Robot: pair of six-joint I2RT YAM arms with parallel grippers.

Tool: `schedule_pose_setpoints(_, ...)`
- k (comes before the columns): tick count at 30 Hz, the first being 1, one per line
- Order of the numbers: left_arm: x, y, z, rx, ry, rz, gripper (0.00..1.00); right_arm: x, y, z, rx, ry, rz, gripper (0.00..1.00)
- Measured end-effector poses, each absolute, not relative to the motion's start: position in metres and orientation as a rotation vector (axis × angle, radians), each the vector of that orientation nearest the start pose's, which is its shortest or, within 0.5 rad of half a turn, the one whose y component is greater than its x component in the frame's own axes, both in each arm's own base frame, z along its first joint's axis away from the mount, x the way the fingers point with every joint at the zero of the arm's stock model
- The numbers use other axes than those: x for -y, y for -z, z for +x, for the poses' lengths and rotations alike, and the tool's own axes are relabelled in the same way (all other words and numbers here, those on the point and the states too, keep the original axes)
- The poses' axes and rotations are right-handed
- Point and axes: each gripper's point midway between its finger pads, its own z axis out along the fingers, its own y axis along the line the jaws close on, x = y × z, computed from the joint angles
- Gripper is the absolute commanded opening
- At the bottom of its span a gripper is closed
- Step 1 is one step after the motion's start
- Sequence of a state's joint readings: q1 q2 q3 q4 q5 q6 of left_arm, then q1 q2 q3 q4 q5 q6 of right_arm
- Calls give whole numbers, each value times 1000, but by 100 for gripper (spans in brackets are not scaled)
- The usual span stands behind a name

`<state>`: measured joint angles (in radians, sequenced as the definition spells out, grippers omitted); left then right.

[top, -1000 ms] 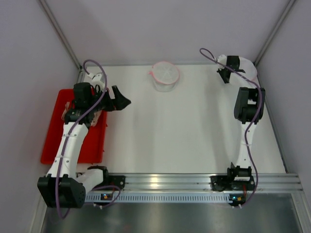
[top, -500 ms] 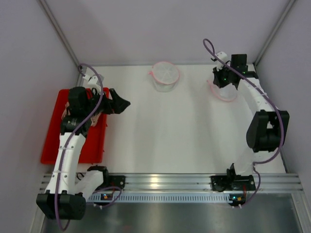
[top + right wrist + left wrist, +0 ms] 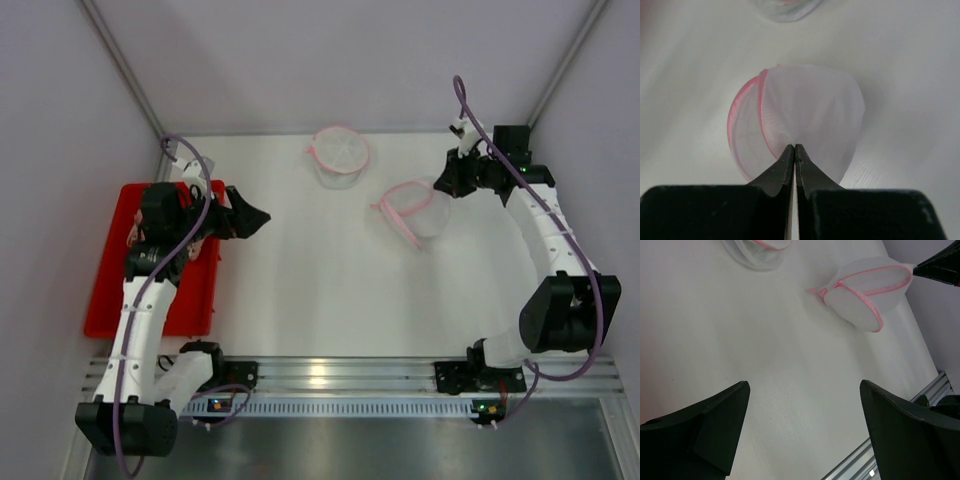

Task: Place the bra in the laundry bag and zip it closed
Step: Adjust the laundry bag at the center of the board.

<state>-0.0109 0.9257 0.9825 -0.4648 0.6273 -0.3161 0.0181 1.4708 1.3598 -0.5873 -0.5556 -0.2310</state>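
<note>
My right gripper (image 3: 447, 187) is shut on the edge of a white mesh laundry bag (image 3: 415, 212) with pink trim and holds it over the right middle of the table. The right wrist view shows the fingertips (image 3: 795, 146) pinching its mesh (image 3: 810, 110). The bag also shows in the left wrist view (image 3: 865, 295). My left gripper (image 3: 250, 213) is open and empty just right of the red tray (image 3: 105, 300); its jaws stand wide apart above bare table (image 3: 804, 390). A bit of beige fabric (image 3: 133, 233) on the tray is mostly hidden under my left arm.
A second white mesh bag (image 3: 340, 155) with pink trim stands at the back centre; it also shows in the left wrist view (image 3: 755, 252) and the right wrist view (image 3: 787, 7). Walls close in the table at back and sides. A metal rail (image 3: 400, 375) runs along the near edge.
My right arm has swung from the back right corner toward the table's middle, dragging the pink-trimmed bag with it. My left arm has shifted slightly; its gripper stays open.
</note>
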Motion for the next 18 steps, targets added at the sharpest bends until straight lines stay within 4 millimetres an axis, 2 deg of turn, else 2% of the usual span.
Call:
schedule_pose_setpoints(6, 118, -265, 274, -2019, 852, 102, 93, -100, -195, 364, -2236, -640, -520, 0)
schedule_pose_setpoints(11, 119, -257, 274, -2046, 867, 76, 91, -98, -179, 359, -2293, -665, -435, 0)
schedule_pose_setpoints(13, 119, -255, 274, -2053, 871, 69, 90, -87, -174, 365, -2314, -651, -361, 0)
schedule_pose_setpoints(15, 119, -254, 274, -2056, 872, 67, 89, -69, -165, 378, -2330, -636, -249, 0)
schedule_pose_setpoints(18, 119, -253, 274, -2057, 872, 67, 89, -24, -137, 394, -2374, -599, -30, 0)
